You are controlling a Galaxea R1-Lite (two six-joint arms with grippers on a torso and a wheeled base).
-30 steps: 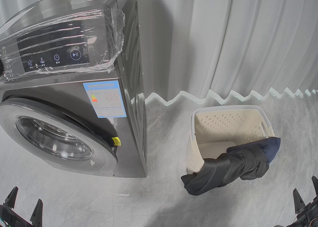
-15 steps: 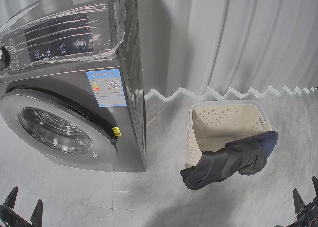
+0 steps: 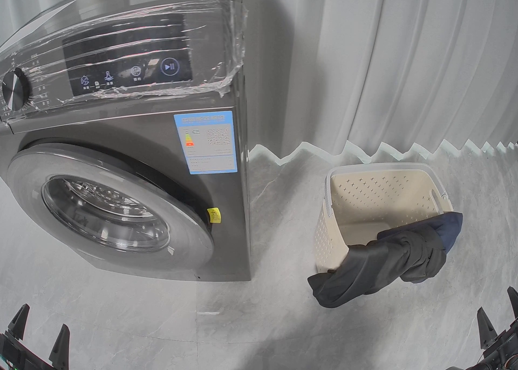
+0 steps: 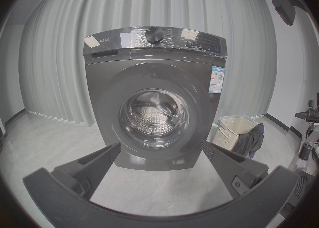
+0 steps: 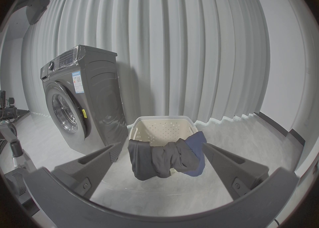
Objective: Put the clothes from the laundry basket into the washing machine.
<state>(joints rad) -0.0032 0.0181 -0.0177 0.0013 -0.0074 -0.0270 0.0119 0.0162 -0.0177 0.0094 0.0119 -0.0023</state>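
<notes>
You see a dark grey washing machine (image 3: 135, 133) with a blue-edged white label (image 3: 205, 141) and a yellow sticker (image 3: 214, 215). The cream laundry basket (image 3: 386, 193) is speckled with small perforations. It holds charcoal clothes (image 3: 377, 271) and a navy garment (image 3: 450, 228). The curtain (image 3: 388, 52) is white, and the floor (image 3: 270, 322) is pale grey and veined.

The left end effector (image 3: 41, 328) is hanging low at the robot's left side, its dark fingers (image 4: 96, 163) spreading wide apart and pointing forward. The right end effector (image 3: 496, 314) is sitting just as low on the right, its fingers (image 5: 232, 167) likewise standing wide apart.
</notes>
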